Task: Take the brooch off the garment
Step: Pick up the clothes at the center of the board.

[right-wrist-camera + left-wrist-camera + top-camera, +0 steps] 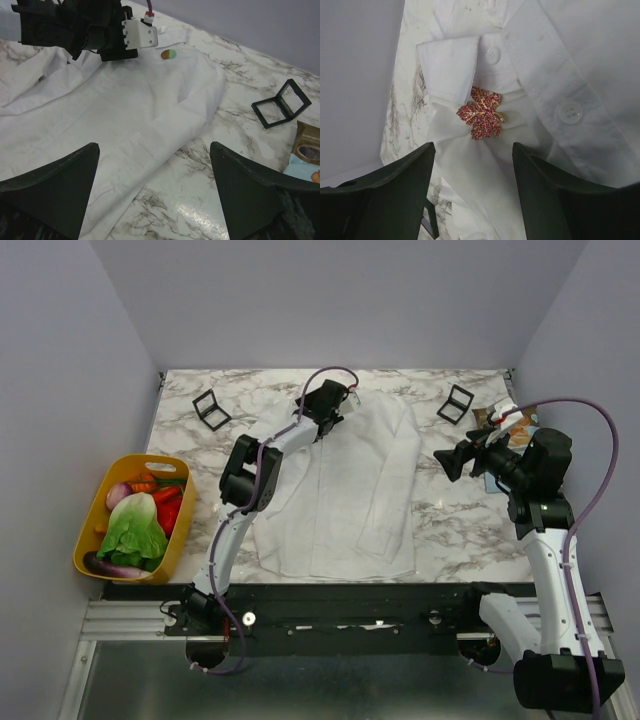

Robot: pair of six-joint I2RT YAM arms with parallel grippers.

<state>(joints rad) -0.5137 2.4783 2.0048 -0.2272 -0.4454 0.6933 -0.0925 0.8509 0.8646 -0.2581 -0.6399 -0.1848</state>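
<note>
The garment [350,490] is a white button-up shirt spread flat on the marble table. A red, gold-edged, leaf-shaped brooch [481,119] is pinned to a fold of fabric just under the collar [452,65]. My left gripper [473,147] hovers over the collar [330,400], open, its dark fingers [410,190] apart either side just short of the brooch, with only cloth between them. A small round green and orange-red pin [168,54] lies on the garment [100,110] beside the left gripper. My right gripper [154,150] hangs open and empty above the marble to the right of the shirt.
A yellow basket [90,530] of vegetables stands at the table's left edge. Two open black square palettes [211,409] [456,403] stand at the back, the right one also in the right wrist view [280,104]. A snack packet [495,418] lies at back right.
</note>
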